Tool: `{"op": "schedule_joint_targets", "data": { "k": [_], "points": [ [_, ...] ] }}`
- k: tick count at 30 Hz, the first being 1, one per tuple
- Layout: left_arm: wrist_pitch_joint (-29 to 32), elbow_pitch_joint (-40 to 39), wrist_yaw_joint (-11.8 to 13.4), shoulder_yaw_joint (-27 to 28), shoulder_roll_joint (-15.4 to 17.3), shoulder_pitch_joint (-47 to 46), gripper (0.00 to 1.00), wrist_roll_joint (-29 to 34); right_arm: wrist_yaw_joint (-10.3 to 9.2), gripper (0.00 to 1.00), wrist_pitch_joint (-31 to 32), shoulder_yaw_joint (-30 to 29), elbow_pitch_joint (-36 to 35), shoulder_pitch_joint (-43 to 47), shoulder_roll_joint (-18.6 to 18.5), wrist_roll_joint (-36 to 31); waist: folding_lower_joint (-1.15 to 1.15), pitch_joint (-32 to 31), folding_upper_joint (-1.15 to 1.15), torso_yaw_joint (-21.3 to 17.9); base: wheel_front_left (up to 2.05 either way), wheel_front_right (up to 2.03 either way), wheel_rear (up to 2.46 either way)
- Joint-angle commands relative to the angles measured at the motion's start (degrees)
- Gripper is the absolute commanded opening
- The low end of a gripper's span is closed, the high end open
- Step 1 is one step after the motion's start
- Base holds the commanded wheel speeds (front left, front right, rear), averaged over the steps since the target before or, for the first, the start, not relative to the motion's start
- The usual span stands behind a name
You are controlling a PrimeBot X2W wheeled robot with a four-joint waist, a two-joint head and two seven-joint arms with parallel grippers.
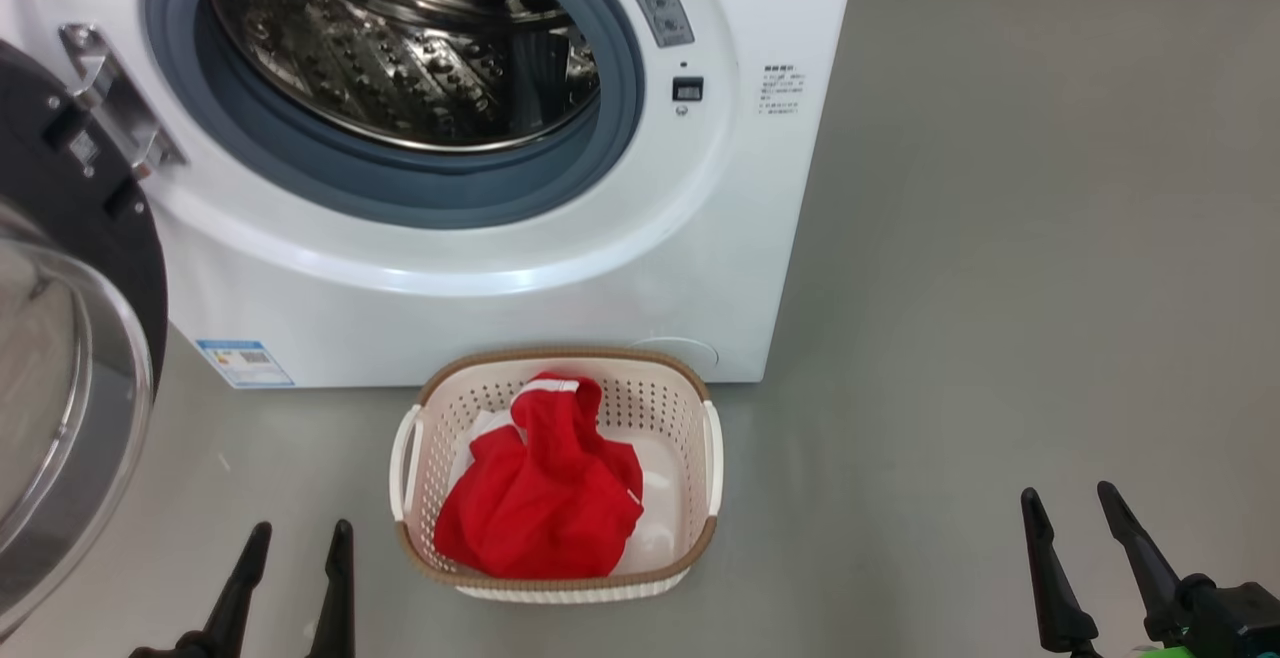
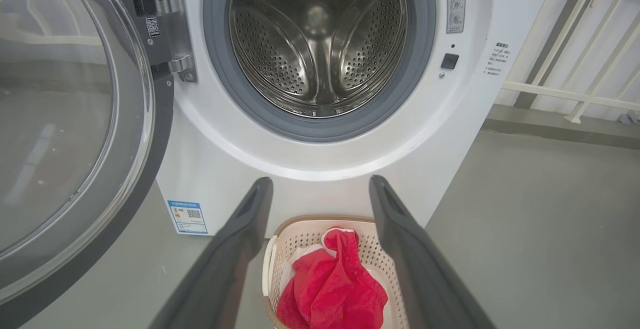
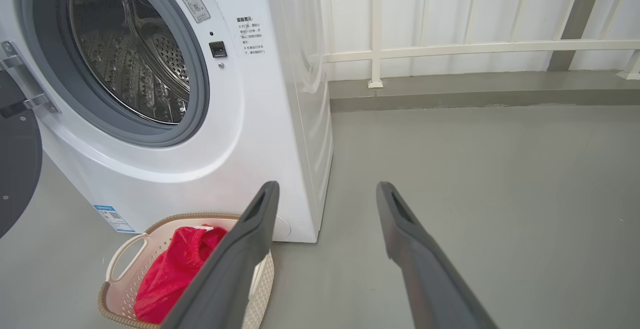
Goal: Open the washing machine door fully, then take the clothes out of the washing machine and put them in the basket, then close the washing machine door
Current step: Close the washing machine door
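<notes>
The white washing machine stands with its steel drum bare of cloth. Its washing machine door, black-rimmed with a glass bowl, hangs swung wide to the left on its hinge. On the floor in front sits the basket with the red clothes bunched inside. My left gripper is open, low and left of the basket. My right gripper is open over bare floor to the basket's right.
Grey floor stretches to the right of the machine. A white railing and wall panels stand behind it, with a low grey kerb along their foot.
</notes>
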Motion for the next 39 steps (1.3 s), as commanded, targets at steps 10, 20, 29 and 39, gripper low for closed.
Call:
{"op": "schedule_joint_targets", "data": {
  "k": [10,20,29,39],
  "points": [
    [-0.70,-1.34,0.04,1.45,0.63,-1.42,1.00,-0.10,0.26,1.00,-0.37,1.08,-1.60,-1.12,-0.90,0.36,0.00,0.42,0.00,0.22,-0.51,0.51,0.00],
    [-0.70,-0.23,0.04,1.57,0.21,-2.28,1.00,-0.99,0.26,1.00,-0.37,1.63,-1.57,-1.53,-0.92,0.04,0.00,0.90,0.00,2.17,0.00,0.00,0.00],
    [-0.70,1.74,0.04,1.60,-0.80,-2.53,1.00,-2.54,0.26,1.00,-0.37,3.95,-0.50,-2.66,-2.40,-0.19,0.00,0.91,0.00,9.03,0.00,0.00,0.00],
    [-0.70,4.37,0.04,1.60,-1.28,-2.23,1.00,-3.80,0.26,1.00,-0.37,7.19,1.10,-4.57,-4.50,0.02,0.00,0.19,0.00,19.07,0.00,0.00,0.00]
  ]
}}
